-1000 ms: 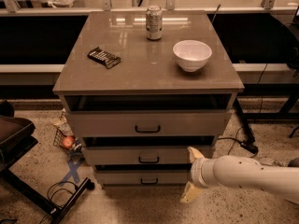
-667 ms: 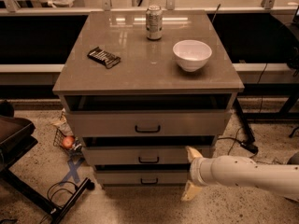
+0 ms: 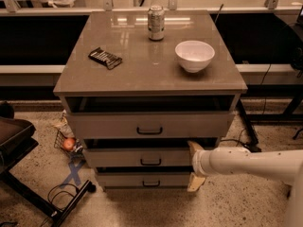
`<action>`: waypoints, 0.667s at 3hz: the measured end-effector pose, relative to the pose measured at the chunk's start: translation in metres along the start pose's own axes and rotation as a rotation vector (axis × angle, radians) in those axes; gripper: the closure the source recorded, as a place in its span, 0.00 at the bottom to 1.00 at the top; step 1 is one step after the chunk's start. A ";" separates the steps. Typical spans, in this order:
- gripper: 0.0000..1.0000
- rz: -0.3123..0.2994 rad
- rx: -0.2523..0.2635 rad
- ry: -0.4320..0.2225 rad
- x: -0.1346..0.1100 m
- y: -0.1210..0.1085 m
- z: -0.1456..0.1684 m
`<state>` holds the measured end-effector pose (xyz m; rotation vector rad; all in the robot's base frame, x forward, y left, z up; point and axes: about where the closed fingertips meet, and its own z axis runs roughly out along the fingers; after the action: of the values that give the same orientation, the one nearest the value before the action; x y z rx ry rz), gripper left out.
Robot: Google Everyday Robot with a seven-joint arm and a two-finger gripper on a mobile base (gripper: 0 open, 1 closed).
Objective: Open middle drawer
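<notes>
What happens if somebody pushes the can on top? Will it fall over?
The can stands upright and is tall and narrow, so a push near its top would probably tip it. On its round side it would likely roll on the smooth cabinet top. The gripper is low, open, at the right end of the middle drawer.

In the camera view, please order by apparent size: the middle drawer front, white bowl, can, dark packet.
1. middle drawer front
2. white bowl
3. can and dark packet look alike, so unranked.
The gripper is at that drawer's right end.
</notes>
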<state>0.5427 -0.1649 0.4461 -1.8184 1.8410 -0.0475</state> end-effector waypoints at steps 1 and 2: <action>0.00 -0.015 -0.011 0.049 0.015 -0.014 0.016; 0.16 -0.013 -0.036 0.101 0.033 -0.023 0.030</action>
<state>0.5773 -0.1870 0.4183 -1.8842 1.9111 -0.1136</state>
